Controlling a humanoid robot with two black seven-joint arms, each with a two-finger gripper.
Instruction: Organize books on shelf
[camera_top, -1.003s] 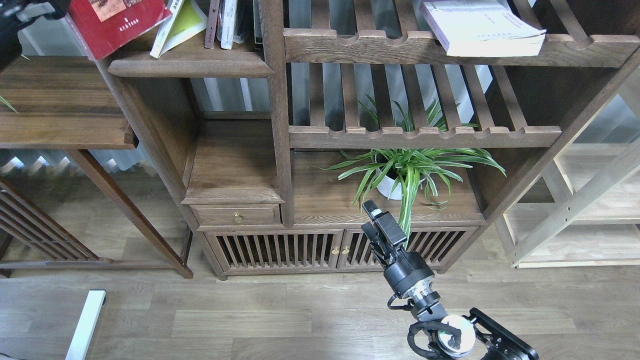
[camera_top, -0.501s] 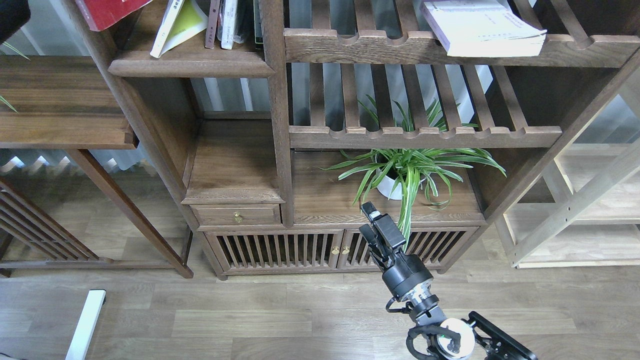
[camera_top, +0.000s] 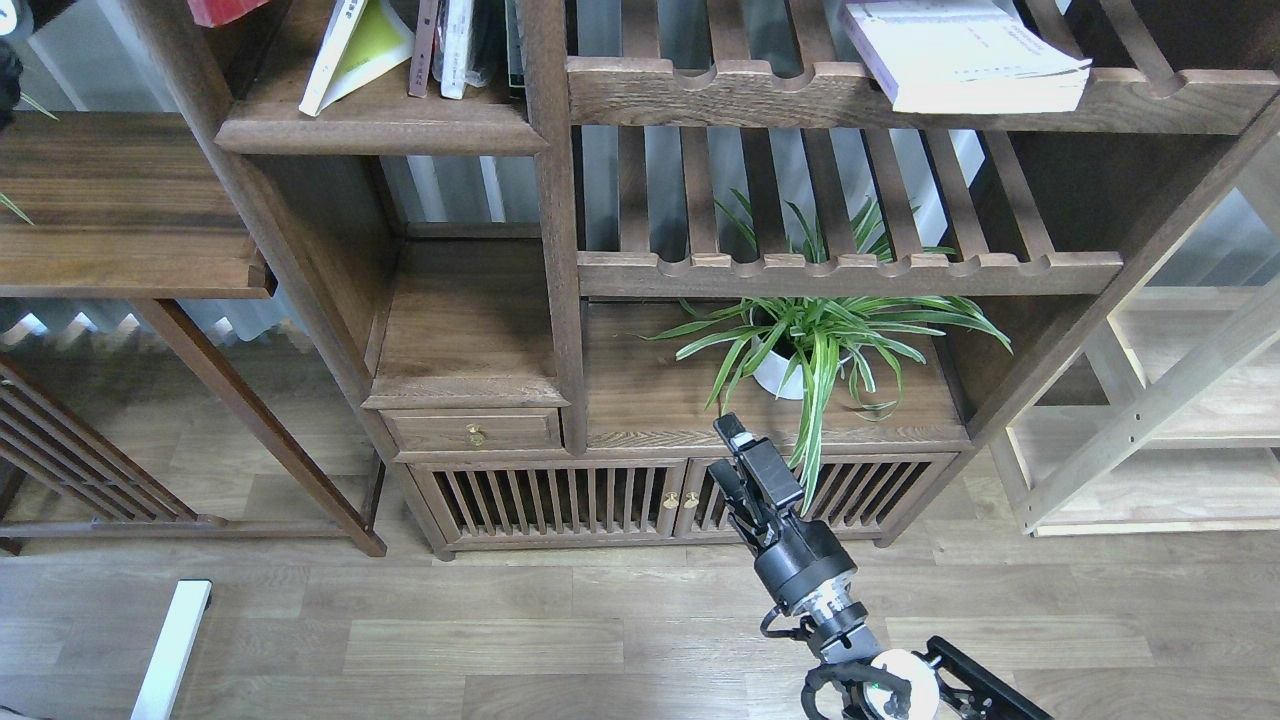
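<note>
A yellow-green paperback (camera_top: 365, 40) is seen leaning on the dark-brown shelf (camera_top: 375, 128); the right gripper is empty, but whether it is open or closed cannot be told.

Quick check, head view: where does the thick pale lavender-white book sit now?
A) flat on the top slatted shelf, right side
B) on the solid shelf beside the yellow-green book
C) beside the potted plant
A: the thick pale lavender-white book lies flat across the notched rail of the top slatted shelf at upper right.
</note>
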